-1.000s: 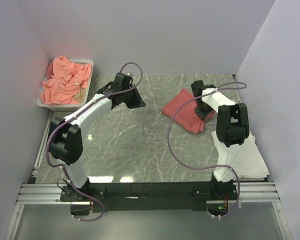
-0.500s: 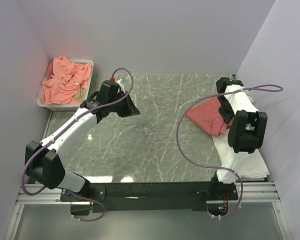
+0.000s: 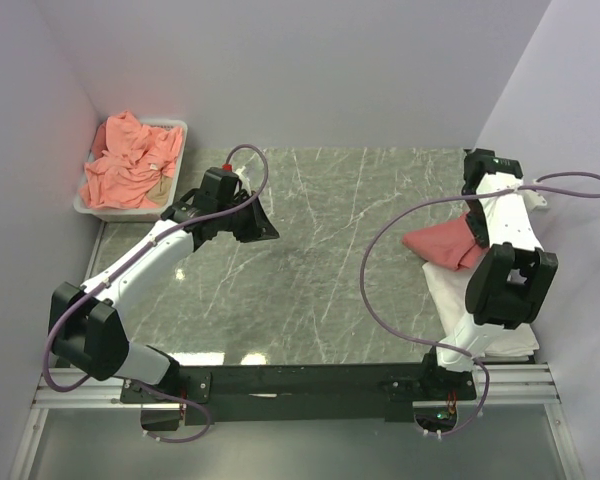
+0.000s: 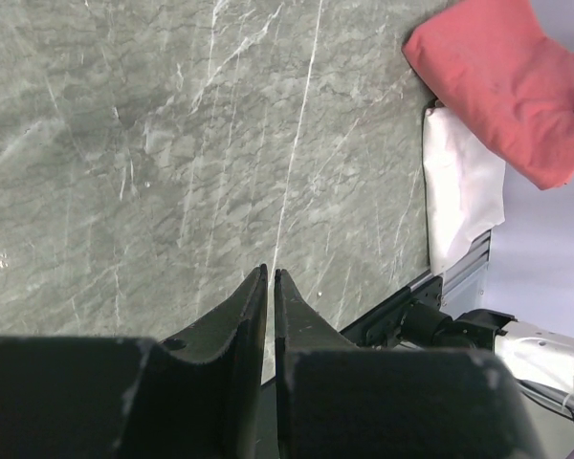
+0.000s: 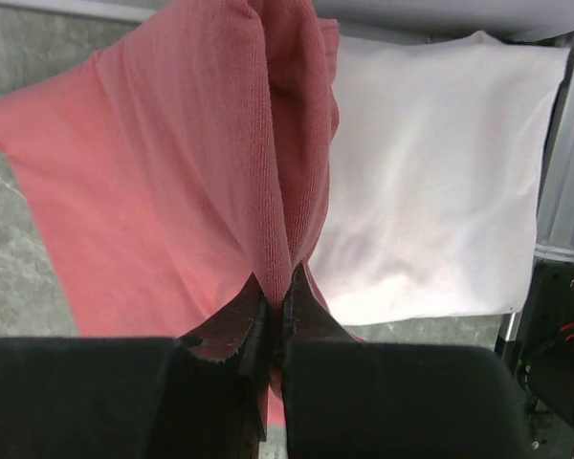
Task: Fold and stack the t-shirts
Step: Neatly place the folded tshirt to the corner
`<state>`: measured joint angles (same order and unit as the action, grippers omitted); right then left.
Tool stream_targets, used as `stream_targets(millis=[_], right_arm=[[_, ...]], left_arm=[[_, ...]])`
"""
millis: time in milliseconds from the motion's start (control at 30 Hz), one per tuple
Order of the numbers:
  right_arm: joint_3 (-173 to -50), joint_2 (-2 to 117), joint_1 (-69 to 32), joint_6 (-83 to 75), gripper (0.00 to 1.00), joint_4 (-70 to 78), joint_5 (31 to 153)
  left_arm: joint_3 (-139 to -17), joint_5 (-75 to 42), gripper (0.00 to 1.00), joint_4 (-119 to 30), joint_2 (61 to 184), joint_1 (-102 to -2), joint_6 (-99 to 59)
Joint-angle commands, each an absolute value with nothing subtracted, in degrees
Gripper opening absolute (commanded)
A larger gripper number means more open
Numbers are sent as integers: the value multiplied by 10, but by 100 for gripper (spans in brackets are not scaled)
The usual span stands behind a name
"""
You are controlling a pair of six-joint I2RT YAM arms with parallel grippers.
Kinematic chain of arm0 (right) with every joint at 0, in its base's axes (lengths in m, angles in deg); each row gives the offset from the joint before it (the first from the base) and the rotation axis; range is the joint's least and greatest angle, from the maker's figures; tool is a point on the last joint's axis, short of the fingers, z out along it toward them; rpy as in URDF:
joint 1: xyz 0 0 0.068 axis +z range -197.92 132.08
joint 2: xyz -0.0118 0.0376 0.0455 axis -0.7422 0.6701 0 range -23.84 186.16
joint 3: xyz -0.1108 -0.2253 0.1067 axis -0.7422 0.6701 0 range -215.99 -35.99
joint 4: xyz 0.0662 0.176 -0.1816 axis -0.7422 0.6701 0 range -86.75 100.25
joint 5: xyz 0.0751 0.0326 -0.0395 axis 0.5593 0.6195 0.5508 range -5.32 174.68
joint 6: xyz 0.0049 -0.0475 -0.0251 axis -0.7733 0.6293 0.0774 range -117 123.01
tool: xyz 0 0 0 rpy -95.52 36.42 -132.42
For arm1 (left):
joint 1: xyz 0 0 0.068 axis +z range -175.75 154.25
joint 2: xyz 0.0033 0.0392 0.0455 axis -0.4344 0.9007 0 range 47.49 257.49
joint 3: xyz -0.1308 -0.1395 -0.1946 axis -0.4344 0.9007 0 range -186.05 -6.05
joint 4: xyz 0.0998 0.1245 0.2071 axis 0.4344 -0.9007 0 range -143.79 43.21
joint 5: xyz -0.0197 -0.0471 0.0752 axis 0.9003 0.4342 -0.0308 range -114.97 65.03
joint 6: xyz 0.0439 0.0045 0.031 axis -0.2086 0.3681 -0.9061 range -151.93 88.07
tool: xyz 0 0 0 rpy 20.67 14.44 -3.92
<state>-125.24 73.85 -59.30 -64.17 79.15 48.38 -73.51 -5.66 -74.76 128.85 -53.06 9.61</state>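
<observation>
— What is being kept in the white plastic tray (image 3: 178, 145)?
— Crumpled salmon t-shirts (image 3: 125, 170). The left gripper (image 4: 270, 279) is being held almost closed, empty.
— Rightwards?
— A folded coral t-shirt (image 5: 172, 172) is being pinched tight by the right gripper (image 5: 275, 282), overlapping the white folded garment (image 5: 430, 191).

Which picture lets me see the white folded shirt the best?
The right wrist view: the white folded shirt fills much of it, its left part covered by the red shirt. The left wrist view shows only a small strip. From above, the right arm hides most of it.
</observation>
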Motion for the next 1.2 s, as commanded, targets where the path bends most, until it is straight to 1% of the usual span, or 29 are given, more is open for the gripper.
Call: stream_targets(millis=[0, 233, 633, 1167], right_arm=[[-1283, 705, -604, -640, 0, 855, 436], [-1306, 692, -613, -614, 0, 857, 420], [-1353, 681, -615, -579, 0, 857, 443], [-1367, 649, -615, -558, 0, 857, 456]], left_arm=[[-742, -50, 13, -744, 1268, -531, 86], [-743, -62, 13, -745, 1268, -530, 95], [-731, -70, 13, -744, 1267, -531, 95], [-719, -70, 13, -737, 1264, -531, 95]])
